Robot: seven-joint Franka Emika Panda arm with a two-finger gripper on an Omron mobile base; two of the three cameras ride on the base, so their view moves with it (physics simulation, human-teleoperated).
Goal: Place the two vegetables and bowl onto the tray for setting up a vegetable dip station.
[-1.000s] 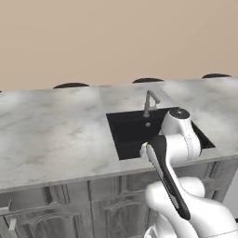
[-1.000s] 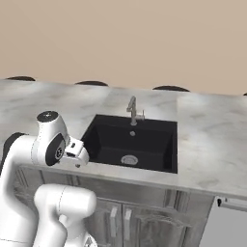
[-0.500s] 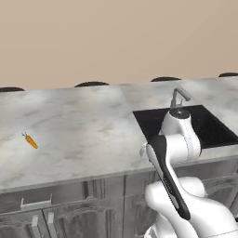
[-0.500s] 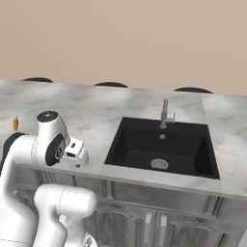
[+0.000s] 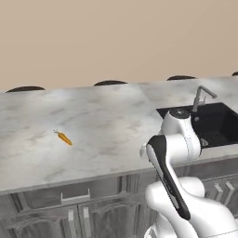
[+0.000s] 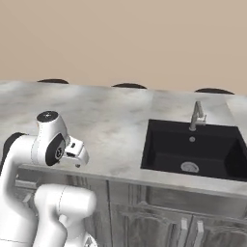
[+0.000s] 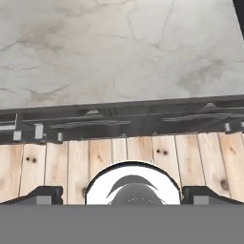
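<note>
**Task progress**
- Judging the task as barely begun, with no item being carried and no placement being shown as done.
- Holding the hand point(image 7: 125, 194) released, fingertips point(image 7: 45, 194) standing wide apart and grasping nothing.
- Pointing the hand down past the front edge of the surface point(image 5: 107, 125), toward cabinet fronts point(image 7: 119, 123) and a wooden plank floor point(image 7: 143, 152).
- Locating the carrot point(image 5: 64, 138) lying flat on the surface, green top turned toward the far left, well apart from the arm point(image 5: 174, 153) and from the sink point(image 5: 218, 123).
- Counting the carrot, the second vegetable and the bowl as all remaining to be set on the tray.
- Judging that the carrot is lying beyond easy reach, so calling for the base to be brought closer before any grasp.

**Surface and room**
- Spanning the width of both base views: a long grey-white marbled surface.
- Sitting recessed at its right end: a black sink with a drain point(image 6: 189, 167) and a metal faucet point(image 6: 197, 115) at its back edge.
- Running beneath: dark grey cabinets with a bar handle point(image 5: 74, 197).
- Peeking above the far edge: dark rounded stool tops point(image 5: 110, 83).
- Closing the background: a plain beige wall point(image 5: 116, 37).
</note>
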